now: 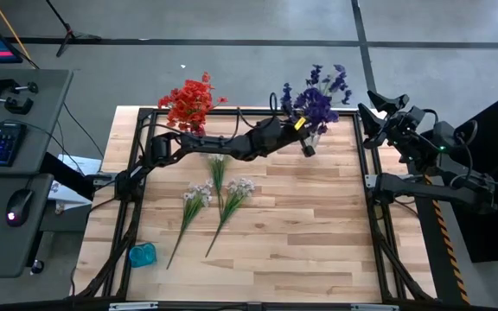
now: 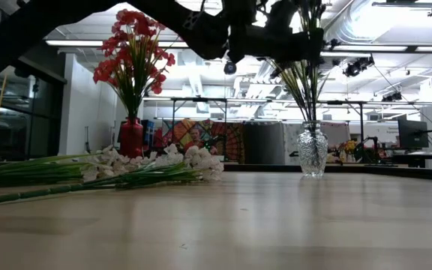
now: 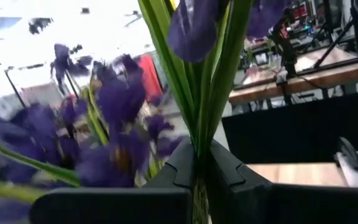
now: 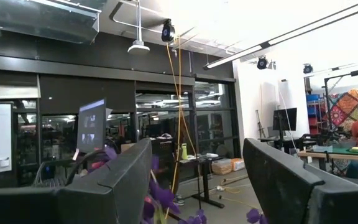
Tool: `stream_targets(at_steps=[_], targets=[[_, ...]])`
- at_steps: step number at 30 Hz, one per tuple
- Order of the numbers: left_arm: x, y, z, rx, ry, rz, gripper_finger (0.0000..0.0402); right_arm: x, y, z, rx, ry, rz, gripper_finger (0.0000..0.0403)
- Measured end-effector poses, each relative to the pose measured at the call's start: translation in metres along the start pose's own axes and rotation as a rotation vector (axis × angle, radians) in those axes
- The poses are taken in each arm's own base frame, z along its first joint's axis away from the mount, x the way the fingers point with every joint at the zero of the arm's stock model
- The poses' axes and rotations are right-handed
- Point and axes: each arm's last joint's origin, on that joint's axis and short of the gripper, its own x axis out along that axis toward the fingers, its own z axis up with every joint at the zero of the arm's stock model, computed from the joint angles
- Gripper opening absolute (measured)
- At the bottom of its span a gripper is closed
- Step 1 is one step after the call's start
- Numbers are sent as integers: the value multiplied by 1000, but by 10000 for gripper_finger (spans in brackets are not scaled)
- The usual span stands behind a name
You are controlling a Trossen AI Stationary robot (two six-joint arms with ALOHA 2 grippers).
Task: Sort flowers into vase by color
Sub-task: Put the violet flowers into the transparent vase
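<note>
Clamping purple stems point(image 3: 199, 93) over the far-right glass vase point(image 2: 312, 150) with the left gripper point(image 3: 197, 177), right gripper point(image 4: 197, 180) parked open far right, risking tipping it if lowered off-centre.

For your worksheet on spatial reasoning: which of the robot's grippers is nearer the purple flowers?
Left. The left gripper is shut on the purple flowers' stems at the vase; the right gripper waits open, apart, by the table's right edge.

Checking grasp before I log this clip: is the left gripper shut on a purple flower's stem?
Shut. The left gripper has both fingers pressed against the purple flower stems.
</note>
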Motion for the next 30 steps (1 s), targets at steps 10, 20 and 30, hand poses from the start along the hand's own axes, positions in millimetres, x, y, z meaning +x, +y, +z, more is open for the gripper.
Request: stream_targets(at_steps=[10,20,30], targets=[[5,17,-26,-146,179,-20,5,0,0,0,0,-1,0,243],[6,17,-26,-152,163,-79,38,0,0,0,17,-1,0,243],[4,15,-33,-184,232,-128,110,0,0,0,16,-1,0,243]])
